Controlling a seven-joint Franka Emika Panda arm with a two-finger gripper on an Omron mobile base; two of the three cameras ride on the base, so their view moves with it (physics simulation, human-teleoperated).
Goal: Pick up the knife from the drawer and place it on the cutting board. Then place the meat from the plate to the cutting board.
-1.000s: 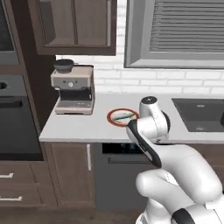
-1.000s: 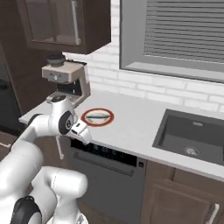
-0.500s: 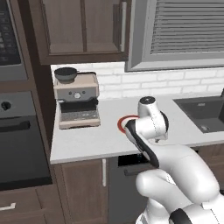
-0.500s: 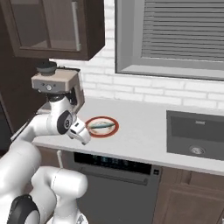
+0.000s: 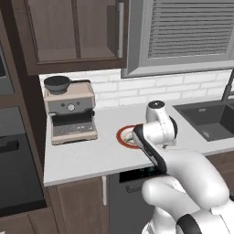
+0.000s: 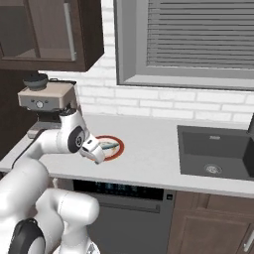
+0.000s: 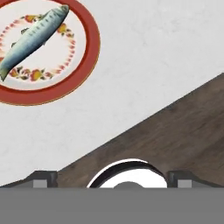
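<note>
The plate [image 7: 93,43], round with a red rim, lies on the pale counter, and the meat, a silvery fish [image 7: 35,37], rests across it. My gripper [image 7: 112,179] hovers above the counter's front edge, near the plate, with its fingertips [image 7: 43,179] wide apart: it is open and holds nothing. From the right base camera, my gripper [image 6: 94,151] hangs just left of the plate [image 6: 115,146] and the fish [image 6: 110,145]. In the left base view my arm covers part of the plate [image 5: 122,136]. The knife, the drawer and the cutting board are out of view.
A coffee machine [image 5: 71,109] [image 6: 47,101] stands at the counter's left end. A dark sink [image 5: 208,119] [image 6: 213,154] is set in the counter on the right. A dishwasher front [image 6: 119,193] sits below the counter, and wall cabinets [image 5: 75,32] hang above.
The whole picture has shifted in both base views, so the camera has moved; the counter looks closer. The gripper stays open and empty near the plate.
</note>
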